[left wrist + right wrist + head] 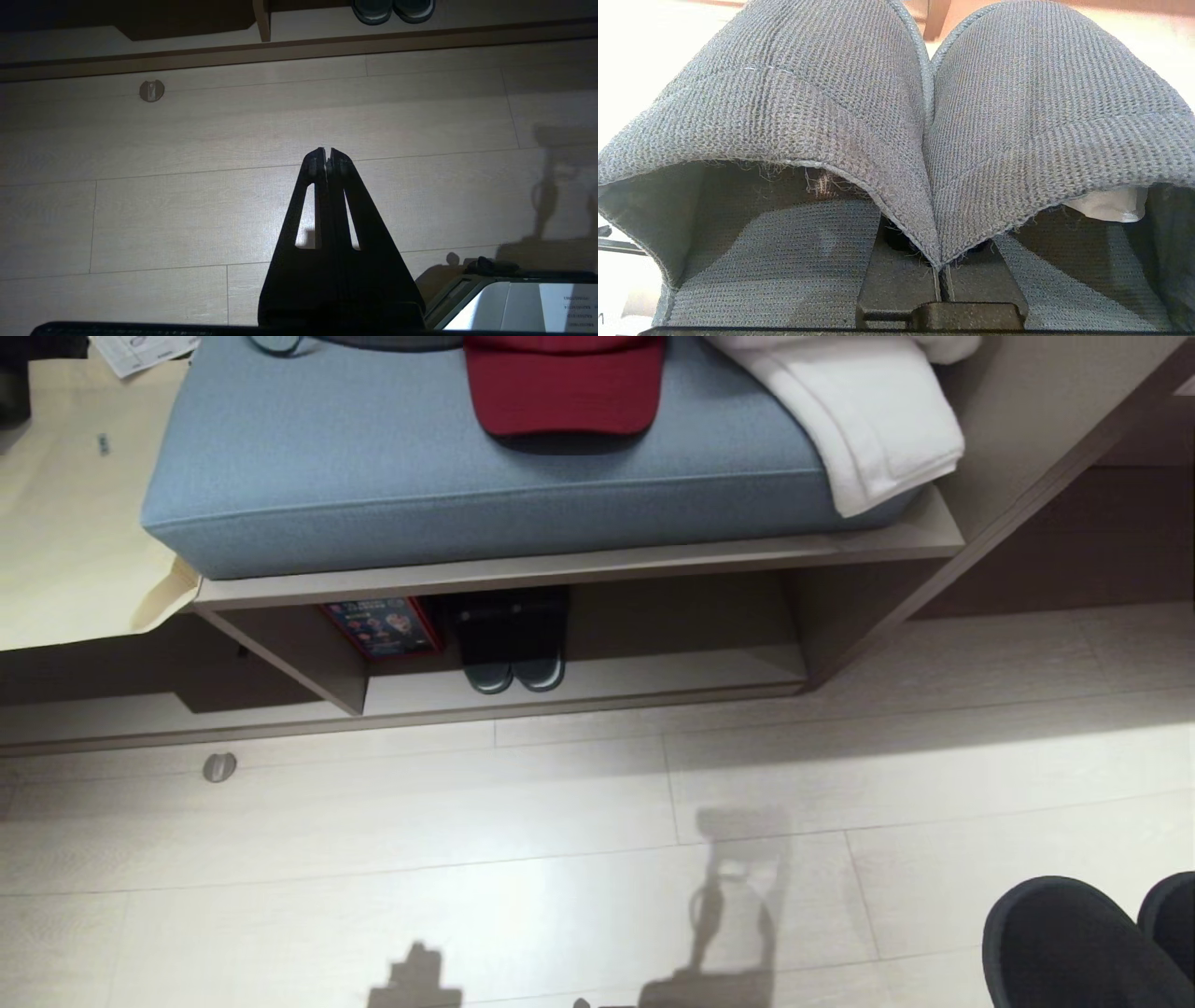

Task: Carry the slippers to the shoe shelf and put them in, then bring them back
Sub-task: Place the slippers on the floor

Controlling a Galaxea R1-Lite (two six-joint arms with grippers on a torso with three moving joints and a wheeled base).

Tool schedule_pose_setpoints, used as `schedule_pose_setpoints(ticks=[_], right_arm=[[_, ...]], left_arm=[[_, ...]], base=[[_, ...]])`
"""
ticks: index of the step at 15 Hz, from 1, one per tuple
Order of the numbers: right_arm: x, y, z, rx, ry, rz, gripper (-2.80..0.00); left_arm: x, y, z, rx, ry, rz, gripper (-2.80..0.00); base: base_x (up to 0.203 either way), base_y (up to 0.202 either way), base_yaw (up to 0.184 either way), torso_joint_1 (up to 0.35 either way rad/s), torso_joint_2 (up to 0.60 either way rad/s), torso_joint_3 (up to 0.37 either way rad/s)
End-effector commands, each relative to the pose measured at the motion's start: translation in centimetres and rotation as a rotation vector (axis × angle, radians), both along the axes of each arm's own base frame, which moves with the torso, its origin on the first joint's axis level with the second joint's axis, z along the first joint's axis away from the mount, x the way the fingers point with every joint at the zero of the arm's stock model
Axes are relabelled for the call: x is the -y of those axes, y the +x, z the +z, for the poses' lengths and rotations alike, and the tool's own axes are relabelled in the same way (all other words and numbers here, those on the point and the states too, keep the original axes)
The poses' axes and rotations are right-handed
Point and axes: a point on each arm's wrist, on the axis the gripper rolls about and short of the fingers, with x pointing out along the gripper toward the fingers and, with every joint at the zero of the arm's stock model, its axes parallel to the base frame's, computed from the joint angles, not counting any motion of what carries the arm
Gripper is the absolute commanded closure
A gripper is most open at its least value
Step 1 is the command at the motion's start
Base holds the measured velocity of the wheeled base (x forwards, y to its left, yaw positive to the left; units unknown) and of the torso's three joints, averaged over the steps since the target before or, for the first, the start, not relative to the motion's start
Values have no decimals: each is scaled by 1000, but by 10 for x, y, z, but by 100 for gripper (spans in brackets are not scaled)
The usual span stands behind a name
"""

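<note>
The slippers [822,107], a grey-blue knit pair, fill the right wrist view side by side with toes pointing away. My right gripper [941,266] is shut on their two inner edges, pinched together. In the head view their rounded toes [1064,943] show dark at the lower right, above the floor, and they hide the gripper. The shoe shelf [653,677] is the low cubby under the bench, with an upright divider [317,658] at its left. My left gripper [327,154] hangs shut and empty over the floor, short of the shelf's front edge [299,49].
A darker pair of slippers [513,649] and a red box [383,627] sit inside the shelf. On the blue cushion [467,467] lie a red cap [560,383] and a white towel [868,420]. A round doorstop [219,766] sticks up from the floor.
</note>
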Motion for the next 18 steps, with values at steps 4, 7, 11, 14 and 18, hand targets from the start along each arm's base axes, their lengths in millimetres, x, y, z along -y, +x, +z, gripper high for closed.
schedule_pose_setpoints(ticks=[4,7,11,14,18], right_arm=[[0,0,0,-2,-1,1,0],[0,0,0,-2,-1,1,0],[0,0,0,-2,-1,1,0],[0,0,0,-2,-1,1,0],[0,0,0,-2,-1,1,0]], left_arm=[[0,0,0,0,0,0,0],[0,0,0,0,0,1,0],[0,0,0,-1,0,1,0],[0,0,0,0,0,0,0],[0,0,0,-1,0,1,0]], base=[[0,0,0,2,2,199],[0,0,0,1,0,204],[0,0,0,3,4,203],[0,0,0,4,0,199],[0,0,0,3,1,202]])
